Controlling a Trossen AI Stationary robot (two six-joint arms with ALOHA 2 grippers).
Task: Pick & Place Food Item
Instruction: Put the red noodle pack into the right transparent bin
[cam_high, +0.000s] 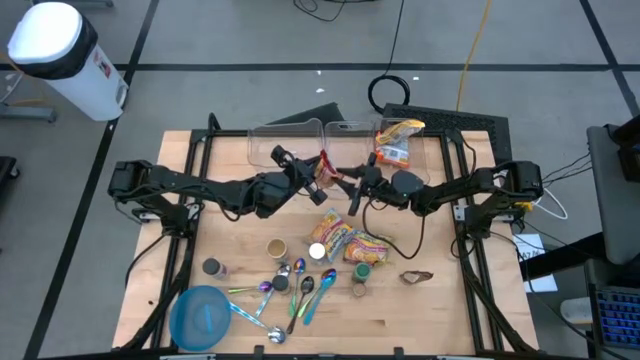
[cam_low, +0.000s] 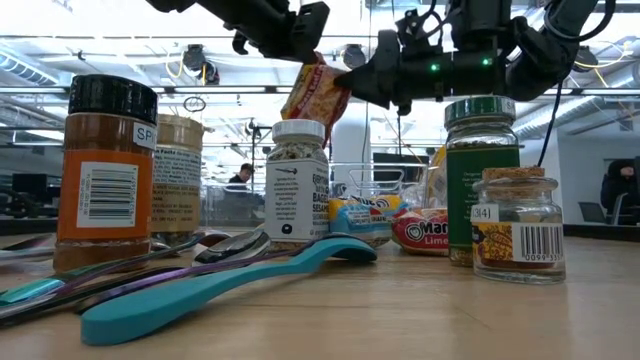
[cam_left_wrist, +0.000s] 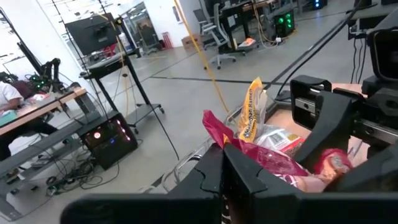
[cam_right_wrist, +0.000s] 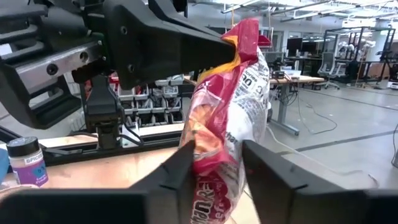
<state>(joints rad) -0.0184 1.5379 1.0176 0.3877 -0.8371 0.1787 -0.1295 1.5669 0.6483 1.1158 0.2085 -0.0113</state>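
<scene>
Mid-air handover above the table's centre: the left gripper (cam_high: 312, 172) is clamped on the crinkly red-and-yellow snack bag (cam_right_wrist: 227, 118) while the right gripper (cam_right_wrist: 214, 165), at its three o'clock, pinches the bag, so the left must let go next.

Glossy crinkled plastic snack bag (cam_right_wrist: 227, 118) above a smooth pale wooden table (cam_high: 440, 310).

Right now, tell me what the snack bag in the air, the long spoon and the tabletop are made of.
Snack bag: thin printed plastic film, glossy, crinkled where pinched. Long spoon: probably matte teal plastic, uniform colour, no shine. Tabletop: pale wood, visible grain, likely sealed.
</scene>
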